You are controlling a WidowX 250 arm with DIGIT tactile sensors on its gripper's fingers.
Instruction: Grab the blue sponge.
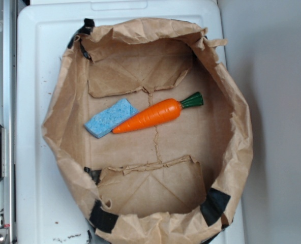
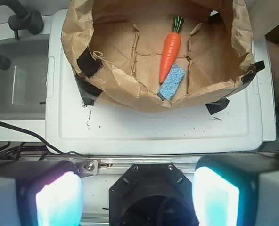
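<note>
Gripper (image 2: 137, 193) spread wide, nothing held; blue sponge (image 2: 172, 82) well ahead, touching carrot (image 2: 170, 50): prob light, squashy, so pinch across short sides.

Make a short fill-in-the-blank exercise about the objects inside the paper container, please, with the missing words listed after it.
1. The small light-blue rectangular sponge lies inside a low container of crumpled brown ____.
2. Right beside the sponge lies an orange toy carrot with a ____ top.
3. The container stands on a flat plastic surface whose colour is ____.
4. In the wrist view, the end effector is wide ____, with the sponge far from it.

Missing words: paper; green; white; open
</note>
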